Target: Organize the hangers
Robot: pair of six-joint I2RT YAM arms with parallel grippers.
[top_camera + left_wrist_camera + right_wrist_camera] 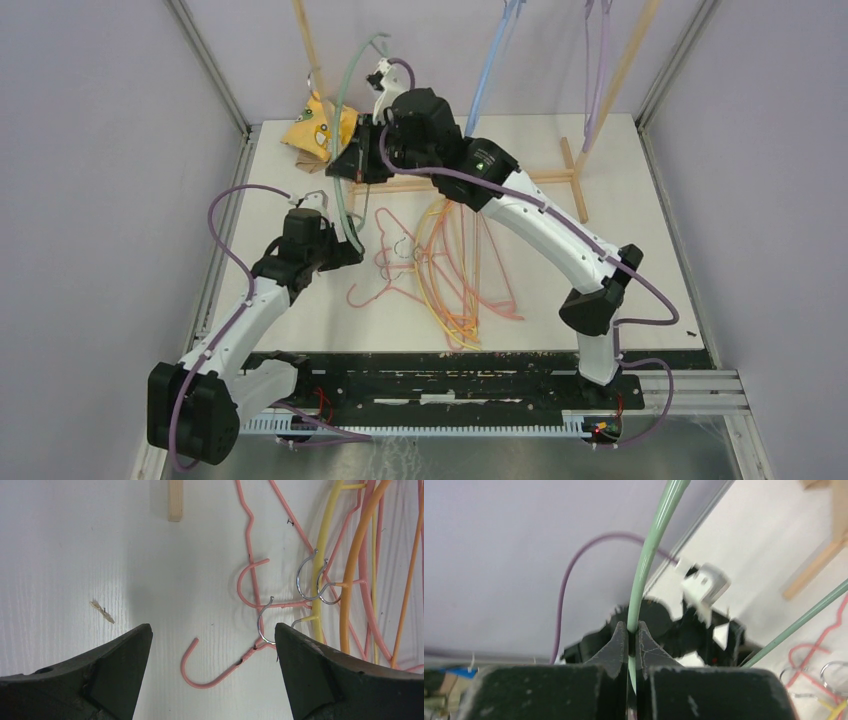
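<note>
My right gripper (629,636) is shut on a pale green hanger (649,555) and holds it up in the air. In the top view this hanger (343,110) arcs from the back wall down past my right gripper (356,165) toward my left gripper (345,250). My left gripper (212,640) is open and empty well above the table, with a pink hanger's hook (210,674) lying on the table below. A tangled pile of pink, orange and yellow hangers (445,270) lies on the table to its right. A light blue hanger (495,70) and a lavender hanger (598,70) hang at the back.
A light wooden rack frame (573,180) stands at the back, with its base bars on the white table (620,260). A yellow patterned cloth item (318,125) lies at the back left. Metal rails (215,270) edge the table. A small scrap (102,611) lies on the surface.
</note>
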